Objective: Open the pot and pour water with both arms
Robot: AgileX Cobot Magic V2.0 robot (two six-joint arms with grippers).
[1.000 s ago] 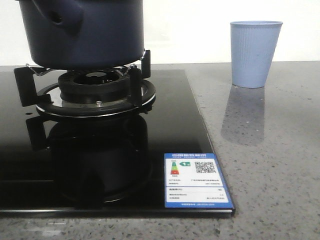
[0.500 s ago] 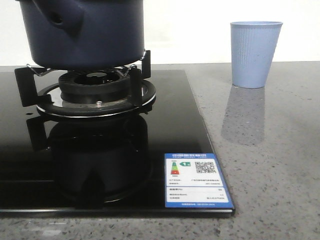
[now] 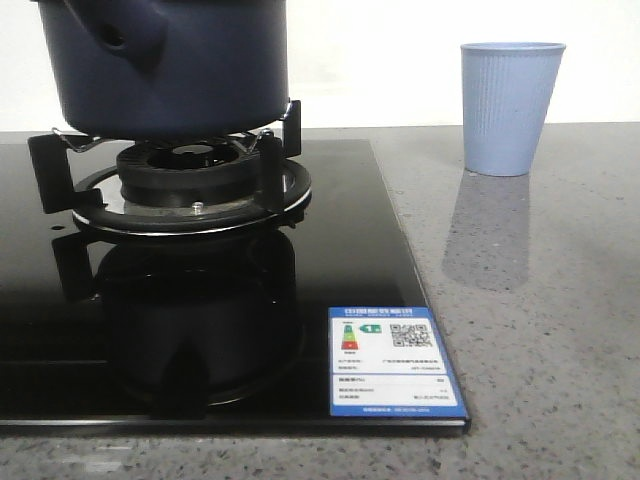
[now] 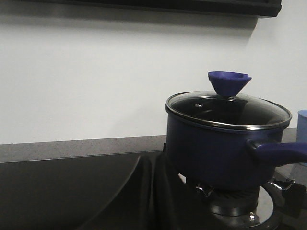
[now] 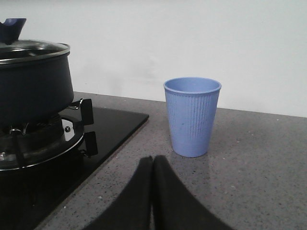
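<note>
The dark navy pot [image 3: 190, 70] stands on the gas burner [image 3: 190, 165] at the back left of the hob. Its glass lid [image 4: 228, 108] with a blue cone knob [image 4: 229, 81] is on, and the long handle [image 4: 280, 151] sticks out sideways. My left gripper [image 4: 153, 160] is shut and empty, low over the black glass, short of the pot's side. My right gripper [image 5: 153, 160] is shut and empty over the grey counter, a little short of the light blue cup [image 5: 192, 117]. Neither gripper shows in the front view.
The light blue ribbed cup [image 3: 510, 105] stands upright on the speckled grey counter [image 3: 540, 330], right of the black glass hob [image 3: 340, 250]. A blue and white label [image 3: 392, 362] lies at the hob's front right corner. Black pan supports [image 3: 50, 165] ring the burner. A white wall is behind.
</note>
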